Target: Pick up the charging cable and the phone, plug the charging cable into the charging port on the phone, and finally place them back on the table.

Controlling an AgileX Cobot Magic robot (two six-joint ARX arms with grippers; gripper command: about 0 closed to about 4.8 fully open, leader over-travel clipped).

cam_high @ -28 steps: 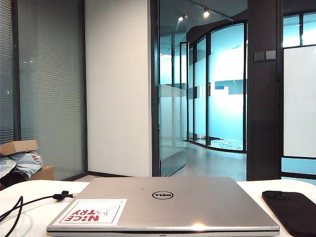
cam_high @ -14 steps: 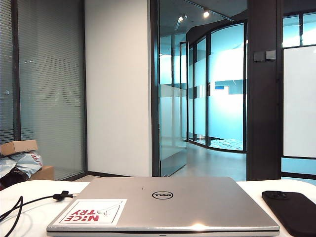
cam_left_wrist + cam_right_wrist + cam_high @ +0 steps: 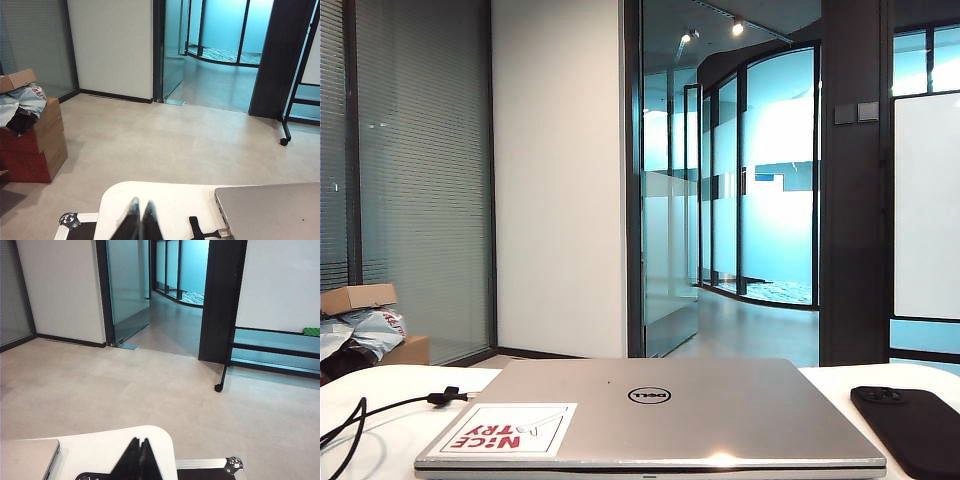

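Note:
The charging cable (image 3: 390,405) lies on the white table (image 3: 400,445) at the left, its black tie-strap knot (image 3: 445,396) close to the laptop. In the left wrist view its strap (image 3: 195,226) and silvery plug tip (image 3: 223,232) rest by the laptop's corner. The black phone (image 3: 915,425) lies flat at the right; the right wrist view catches only its edge (image 3: 90,476). My left gripper (image 3: 140,217) hovers over the table (image 3: 170,200) beside the strap, shut and empty. My right gripper (image 3: 140,456) is shut and empty above the phone's end. Neither gripper shows in the exterior view.
A closed silver Dell laptop (image 3: 660,410) with a red sticker fills the table's middle, between cable and phone. A black case with metal corners (image 3: 74,222) sits below the table edge on both sides. Cardboard boxes (image 3: 35,145) stand on the floor at the left.

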